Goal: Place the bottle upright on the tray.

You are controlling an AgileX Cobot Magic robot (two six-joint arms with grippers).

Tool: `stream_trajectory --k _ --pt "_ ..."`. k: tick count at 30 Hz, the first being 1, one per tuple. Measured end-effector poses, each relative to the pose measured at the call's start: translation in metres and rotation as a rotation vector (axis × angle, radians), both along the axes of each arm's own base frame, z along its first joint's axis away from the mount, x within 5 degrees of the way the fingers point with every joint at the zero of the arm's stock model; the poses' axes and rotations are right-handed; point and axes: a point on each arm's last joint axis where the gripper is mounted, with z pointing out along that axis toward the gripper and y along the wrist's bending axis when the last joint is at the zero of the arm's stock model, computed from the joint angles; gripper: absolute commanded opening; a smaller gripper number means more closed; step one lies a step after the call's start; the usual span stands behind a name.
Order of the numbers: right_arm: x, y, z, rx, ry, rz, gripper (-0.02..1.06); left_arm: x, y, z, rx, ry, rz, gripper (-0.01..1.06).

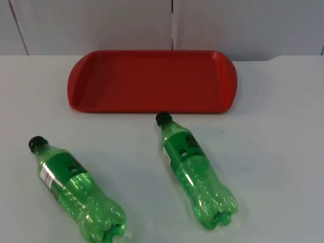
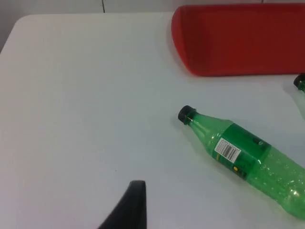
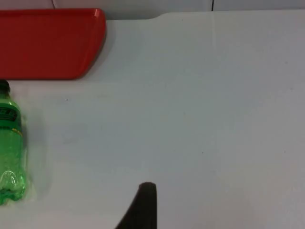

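- Top view: we see 2 green bottles lying on their sides on the white bench (image 1: 283,131). The left bottle (image 1: 76,190) and the right bottle (image 1: 195,169) lie well apart, black caps towards the red tray (image 1: 152,81), which sits by the grey wall (image 1: 101,25). The right bottle's cap is just beside the tray's near rim.
- Left wrist view: we see the left hand (image 2: 128,207) as 1 black fingertip over bare bench, near the left bottle (image 2: 243,155); we cannot tell its state.
- Right wrist view: the right hand (image 3: 143,205) is 1 fingertip too, near the right bottle (image 3: 9,148); state unclear.

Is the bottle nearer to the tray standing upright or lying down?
Lying down: the bottle rests on its side on the table, cap toward the red tray.
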Motion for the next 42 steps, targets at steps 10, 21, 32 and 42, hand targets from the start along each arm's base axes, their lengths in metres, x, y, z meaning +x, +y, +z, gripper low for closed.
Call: stream_trajectory --k 10,21,32,42 --pt "0.000 0.000 0.000 0.000 0.000 0.000 0.84 0.000 0.002 0.000 0.001 0.002 0.027 1.05" --pt "0.000 0.000 0.000 -0.006 0.000 0.003 0.84 0.012 0.002 0.000 0.002 0.077 0.025 1.05" --pt "0.000 0.000 0.000 -0.002 0.000 0.001 0.84 0.030 -0.003 0.008 -0.024 0.116 -0.027 1.05" --pt "0.000 0.000 0.000 -0.002 0.000 0.001 0.84 0.051 -0.009 0.008 -0.082 0.192 -0.063 1.05"
